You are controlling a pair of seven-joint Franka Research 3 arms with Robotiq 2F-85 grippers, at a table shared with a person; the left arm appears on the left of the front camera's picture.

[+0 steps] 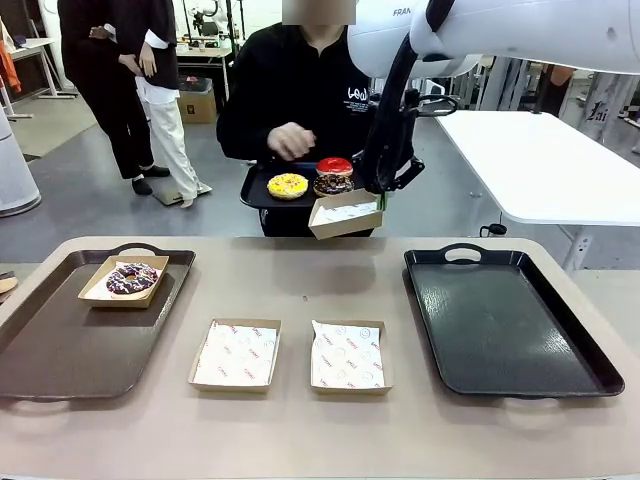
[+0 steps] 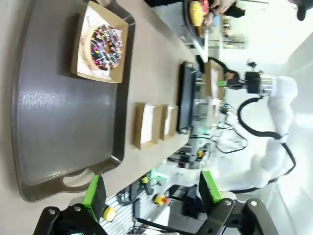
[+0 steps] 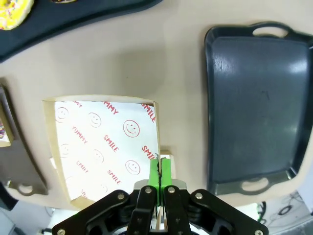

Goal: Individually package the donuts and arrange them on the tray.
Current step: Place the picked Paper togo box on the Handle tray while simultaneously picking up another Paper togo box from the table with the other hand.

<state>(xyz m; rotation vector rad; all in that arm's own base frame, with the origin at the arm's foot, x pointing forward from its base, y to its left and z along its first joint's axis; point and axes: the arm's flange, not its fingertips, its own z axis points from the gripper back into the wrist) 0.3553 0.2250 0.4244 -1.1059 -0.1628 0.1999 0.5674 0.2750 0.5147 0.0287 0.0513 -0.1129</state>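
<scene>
Right hand (image 3: pixel 160 169) clamped on the lined box (image 3: pixel 102 147) rim, held aloft.
Left hand (image 2: pixel 152 192) spread wide, empty, off to the side of the tray (image 2: pixel 58 122) carrying the boxed sprinkled donut (image 2: pixel 106 46).

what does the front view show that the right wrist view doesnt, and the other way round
Front view: the person's hand, the red donut, the sprinkled donut boxed on the brown tray, and two empty boxes on the table.
Right wrist view: the right gripper with its green pads shut on the edge of the held box, close enough to read SMILE and YUMMY on its paper.
Both: that box, the yellow donut on the person's dark tray, and the black tray.
</scene>
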